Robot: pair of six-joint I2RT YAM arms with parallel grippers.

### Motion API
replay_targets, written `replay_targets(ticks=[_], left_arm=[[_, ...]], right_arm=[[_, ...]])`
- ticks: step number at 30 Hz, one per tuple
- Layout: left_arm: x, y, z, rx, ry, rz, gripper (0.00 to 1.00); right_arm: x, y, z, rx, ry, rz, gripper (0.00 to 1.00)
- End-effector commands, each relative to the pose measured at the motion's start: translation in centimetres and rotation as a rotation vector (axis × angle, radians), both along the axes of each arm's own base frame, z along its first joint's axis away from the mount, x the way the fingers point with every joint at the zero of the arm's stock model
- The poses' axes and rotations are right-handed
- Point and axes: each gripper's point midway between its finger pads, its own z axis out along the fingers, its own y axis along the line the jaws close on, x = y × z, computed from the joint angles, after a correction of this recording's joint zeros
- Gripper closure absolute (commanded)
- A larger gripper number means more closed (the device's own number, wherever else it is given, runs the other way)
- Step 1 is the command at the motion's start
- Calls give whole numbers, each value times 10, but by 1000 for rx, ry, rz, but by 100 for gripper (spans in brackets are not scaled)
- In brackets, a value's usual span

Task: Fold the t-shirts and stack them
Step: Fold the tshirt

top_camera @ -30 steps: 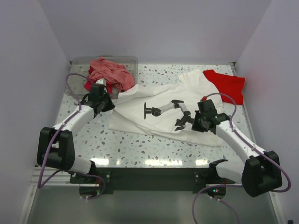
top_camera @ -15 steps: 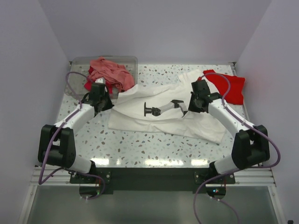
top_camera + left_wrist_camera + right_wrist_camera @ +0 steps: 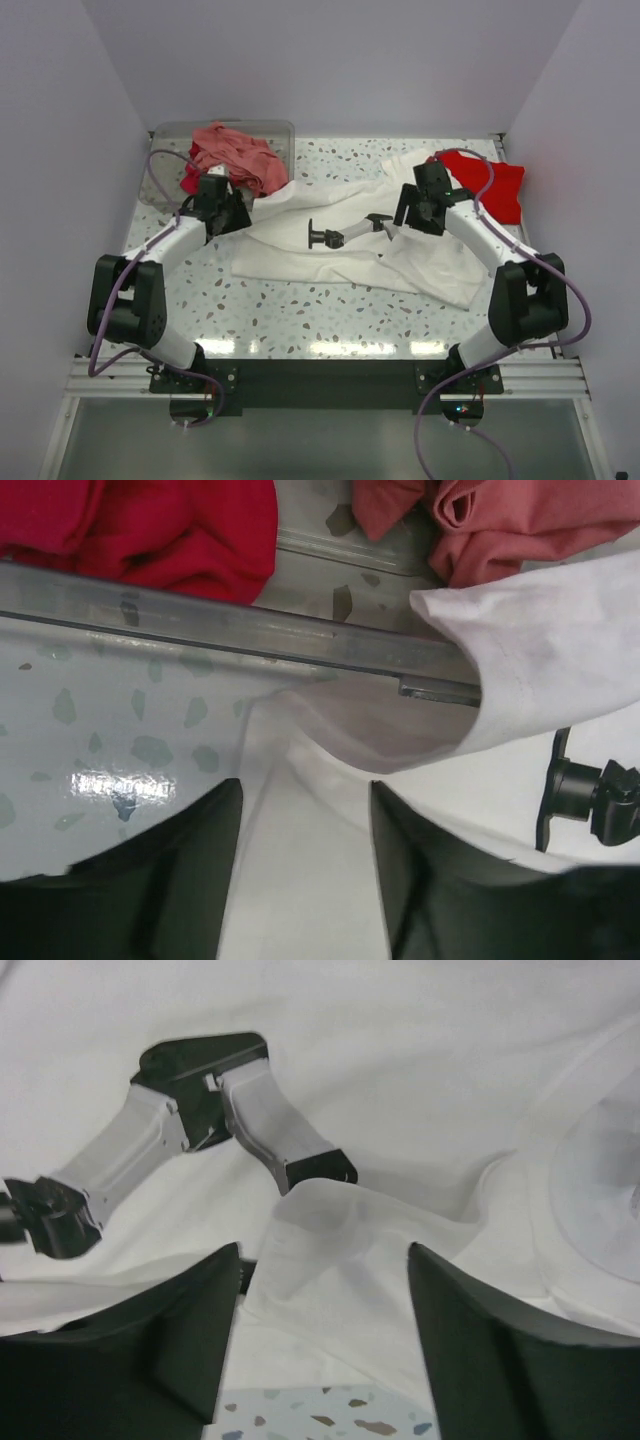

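Looking through both wrist cameras, I see the left gripper and right gripper with jaws apart over the white t-shirt, perhaps brushing it.

The white t-shirt carries a black-and-grey print. At the far right lies a bright red t-shirt. Far left, a salmon-pink t-shirt lies over a crimson t-shirt in a clear bin. The table is white terrazzo, flecked grey-green.
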Motion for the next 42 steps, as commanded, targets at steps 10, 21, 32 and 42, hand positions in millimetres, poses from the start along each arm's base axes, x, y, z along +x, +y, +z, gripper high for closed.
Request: replay_targets(ticks=[10, 21, 32, 42], left_arm=[[-29, 6, -13, -45, -35, 47, 12], [-36, 2, -55, -44, 79, 32, 25], [-47, 2, -73, -33, 143, 13, 76], [-67, 15, -55, 10, 119, 41, 100]], right_arm=[[-35, -95, -15, 160, 26, -251, 7], [-58, -100, -65, 201, 152, -281, 25], [-70, -97, -83, 223, 205, -273, 47], [-99, -100, -91, 193, 263, -255, 92]])
